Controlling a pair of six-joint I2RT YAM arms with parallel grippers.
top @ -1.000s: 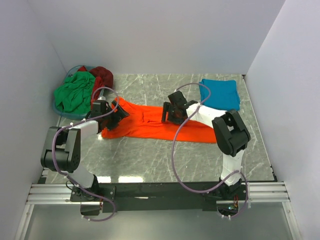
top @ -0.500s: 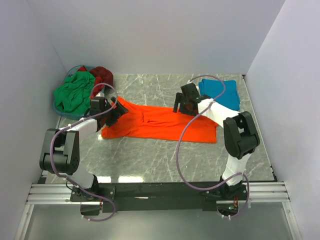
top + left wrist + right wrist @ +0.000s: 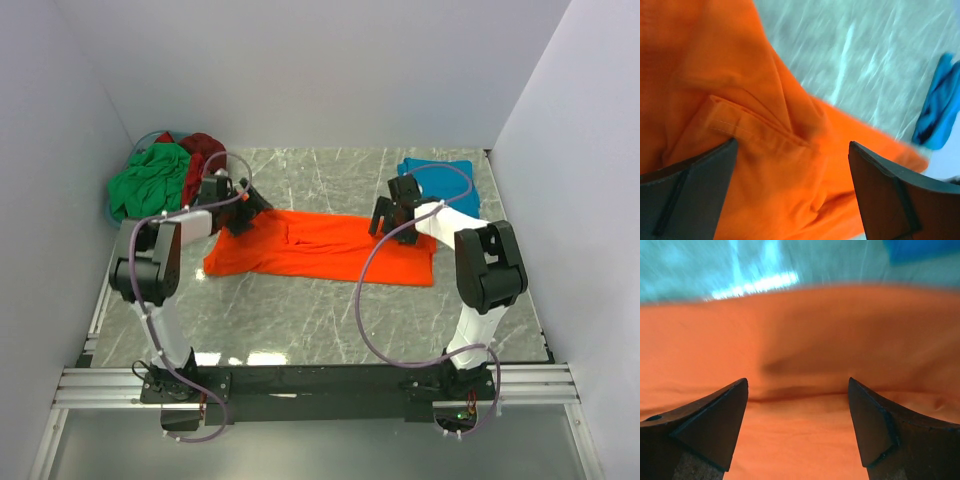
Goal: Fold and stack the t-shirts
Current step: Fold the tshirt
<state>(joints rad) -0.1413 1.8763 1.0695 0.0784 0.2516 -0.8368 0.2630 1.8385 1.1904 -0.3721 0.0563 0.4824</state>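
Observation:
The bright orange t-shirt [image 3: 320, 245] lies spread flat across the middle of the table. My left gripper [image 3: 245, 205] is open over its far left corner; the left wrist view shows a sleeve hem [image 3: 757, 127] between the fingers. My right gripper [image 3: 392, 218] is open over the shirt's far right edge, with flat orange cloth [image 3: 800, 390] between its fingers. A folded teal blue t-shirt [image 3: 440, 185] lies at the back right. The green t-shirt [image 3: 148, 180] and dark red t-shirt [image 3: 200, 155] are bunched at the back left.
The blue plastic basket [image 3: 112, 212] under the green and red shirts sits in the back left corner. White walls close in the table on three sides. The marble tabletop [image 3: 320, 320] shows in front of the orange shirt.
Both grippers have moved toward the back: the left from the shirt's left sleeve to its far left corner, the right from the shirt's middle to its far right edge.

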